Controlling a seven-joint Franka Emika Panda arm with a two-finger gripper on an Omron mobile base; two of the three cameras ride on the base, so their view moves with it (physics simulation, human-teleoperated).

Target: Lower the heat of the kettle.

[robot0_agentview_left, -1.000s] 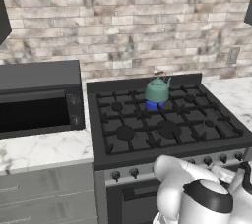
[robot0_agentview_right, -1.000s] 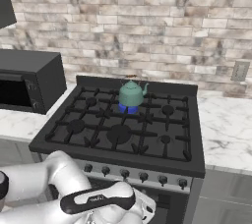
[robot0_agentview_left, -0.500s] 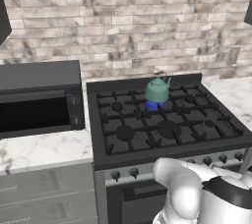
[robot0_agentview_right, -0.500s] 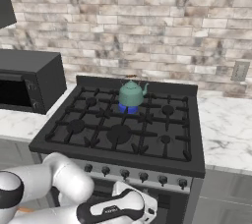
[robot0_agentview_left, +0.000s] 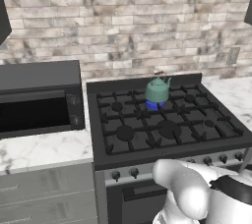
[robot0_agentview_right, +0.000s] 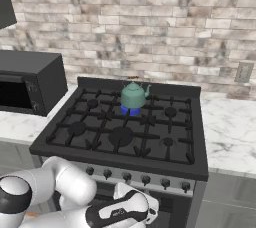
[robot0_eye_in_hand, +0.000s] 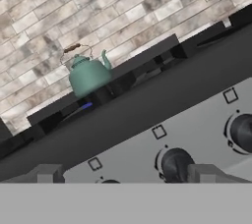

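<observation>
Gripper (robot0_eye_in_hand: 125, 176): only the two fingertips rise at the hand view's lower edge, set wide apart, nothing between them; a knob (robot0_eye_in_hand: 173, 163) lies just beyond. Kettle (robot0_agentview_left: 157, 90) sits on the stove's (robot0_agentview_left: 167, 147) rear centre burner over a blue flame (robot0_agentview_left: 154, 104). Microwave (robot0_agentview_left: 39, 98) left; marble counter (robot0_agentview_right: 230, 132); brick wall behind.

The teal kettle (robot0_agentview_right: 133, 95) sits upright over a blue flame (robot0_agentview_right: 129, 110) on the back middle burner of the black stove (robot0_agentview_right: 125, 132), a microwave (robot0_agentview_right: 29, 81) to its left, while the white arm (robot0_agentview_right: 70, 192) bends low before the row of knobs (robot0_agentview_right: 145, 179).
</observation>
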